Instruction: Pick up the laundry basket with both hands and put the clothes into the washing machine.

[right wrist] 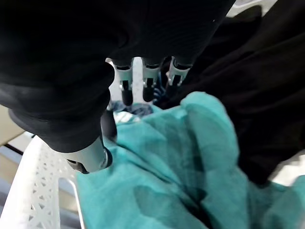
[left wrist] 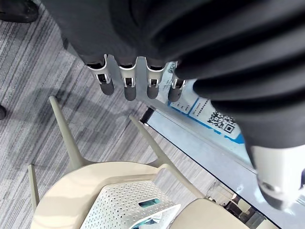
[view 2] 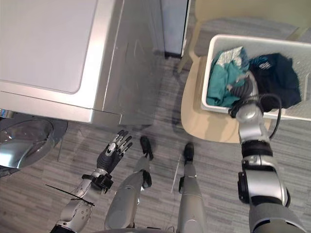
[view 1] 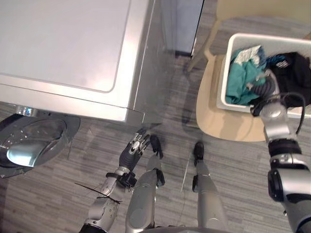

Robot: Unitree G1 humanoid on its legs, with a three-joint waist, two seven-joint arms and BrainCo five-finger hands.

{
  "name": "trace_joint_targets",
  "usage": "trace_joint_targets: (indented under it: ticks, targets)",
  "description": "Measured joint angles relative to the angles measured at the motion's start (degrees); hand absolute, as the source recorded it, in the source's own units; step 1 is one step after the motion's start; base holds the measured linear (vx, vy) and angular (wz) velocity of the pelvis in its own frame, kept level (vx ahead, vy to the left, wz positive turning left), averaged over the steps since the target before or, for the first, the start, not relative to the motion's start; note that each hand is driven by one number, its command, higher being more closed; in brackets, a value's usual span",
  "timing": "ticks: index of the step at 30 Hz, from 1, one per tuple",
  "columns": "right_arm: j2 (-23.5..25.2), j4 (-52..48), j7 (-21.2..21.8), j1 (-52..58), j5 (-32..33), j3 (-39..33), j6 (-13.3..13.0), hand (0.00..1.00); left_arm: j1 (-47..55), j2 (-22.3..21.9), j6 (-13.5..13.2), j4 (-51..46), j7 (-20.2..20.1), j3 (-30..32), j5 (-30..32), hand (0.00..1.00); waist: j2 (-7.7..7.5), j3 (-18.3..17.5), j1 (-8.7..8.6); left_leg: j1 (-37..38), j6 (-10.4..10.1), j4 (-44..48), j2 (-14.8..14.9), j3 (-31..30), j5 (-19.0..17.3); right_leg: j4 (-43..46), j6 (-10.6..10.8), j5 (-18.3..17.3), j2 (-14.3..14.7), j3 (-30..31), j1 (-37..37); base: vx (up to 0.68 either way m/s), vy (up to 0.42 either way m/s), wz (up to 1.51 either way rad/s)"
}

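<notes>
Right hand (view 2: 241, 90) is reaching into the laundry basket (view 2: 252, 41) at upper right, fingers (right wrist: 148, 88) straight and apart, over the teal garment (right wrist: 190, 157); contact unclear, nothing gripped. The basket is sitting on a chair (view 2: 199, 116). Left hand (view 1: 136, 148) is hanging uncurled at lower centre, beside the washing machine (view 1: 63, 43).

The laundry basket (view 1: 224, 77) is white, with a tiny triangle cut-out pattern in its walls. In it are a teal garment (view 1: 242, 80) and a black garment (view 1: 296, 70). The chair (view 1: 218, 124) is pale beige and the washing machine (view 1: 63, 43) is silver-grey. The floor (view 1: 87, 160) is grey with fine stripes. My left hand (view 1: 136, 148) and right hand (right wrist: 149, 83) have silver fingers, dark tips and black ribbed covers.
</notes>
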Motion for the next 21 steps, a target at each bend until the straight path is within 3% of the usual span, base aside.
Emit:
trace_joint_targets:
  ticks: [7,13,21]
  targets:
    - [-3.55,0.15,-0.06,-3.69,0.62,6.17,0.01,0.00,-1.22,-1.88,-0.15,-1.06,0.06,-2.69,-0.77,0.00,0.03,0.02,0.65,-2.87,-0.01,-0.01,0.14,1.26,0.08,0.78,-0.01,-0.56,-0.39,-1.15,-2.72,-0.01,0.003,0.05]
    - [-4.07,3.12,-0.12,-7.04,0.31,11.22,0.01,0.00,-1.63,-4.46,-0.31,-1.31,0.31,-2.60,-4.60,0.00,0.02,0.03,0.80,-3.43,0.43,0.02,0.16,2.33,0.42,5.67,-0.24,-3.84,-0.67,-1.13,-5.69,0.04,-0.034,0.00]
    - [-6.78,12.89,2.53,-11.47,-3.42,19.35,-0.18,0.00,-1.61,-8.09,0.08,-1.33,0.18,-2.44,-10.73,0.00,0.05,0.03,1.14,-4.28,0.15,-0.05,0.22,2.45,0.16,8.44,-0.48,-5.50,-0.81,-1.24,-7.81,0.02,-0.038,0.01]
